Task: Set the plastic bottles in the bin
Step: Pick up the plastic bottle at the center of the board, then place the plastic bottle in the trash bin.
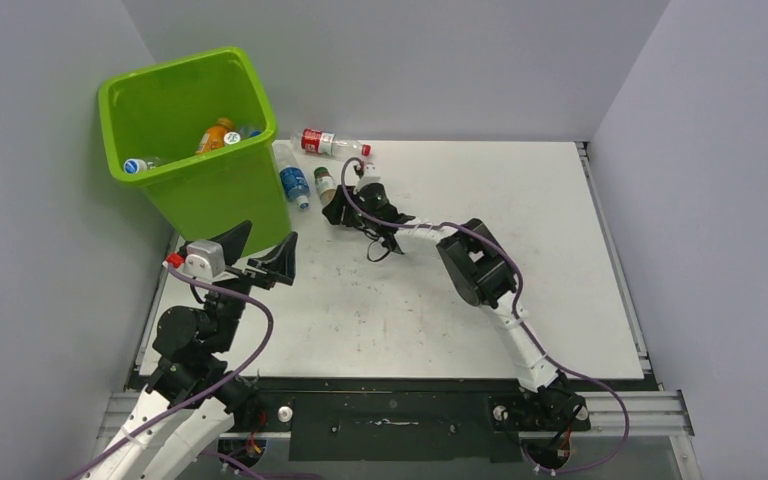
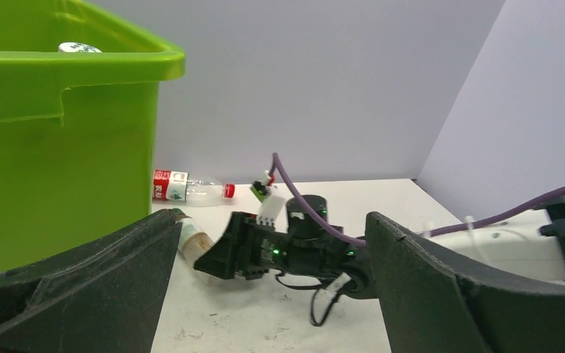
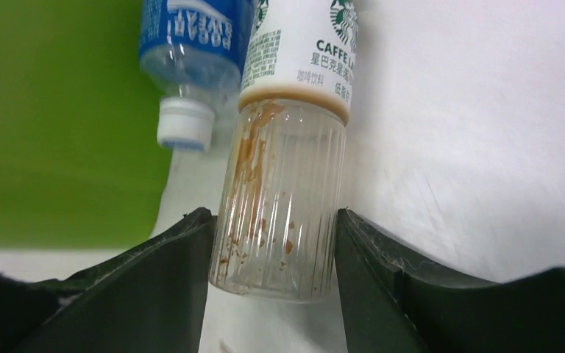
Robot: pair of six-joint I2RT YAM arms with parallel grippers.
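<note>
The lime-green bin [image 1: 203, 171] stands at the table's far left with several bottles inside, among them an orange one [image 1: 216, 134]. On the table beside it lie a red-labelled clear bottle [image 1: 328, 143], a blue-labelled bottle [image 1: 294, 185] and a ribbed clear coffee bottle [image 3: 283, 198] with a white label. My right gripper [image 3: 274, 243] has both fingers pressed against the coffee bottle's base; from above it [image 1: 338, 205] sits just right of the bin. My left gripper [image 1: 260, 248] hangs open and empty near the bin's front corner.
Grey walls close in the white table [image 1: 560, 250] on three sides. The right arm's elbow [image 1: 475, 265] and purple cable stretch across the middle. In the left wrist view the bin's wall [image 2: 59, 147] fills the left side.
</note>
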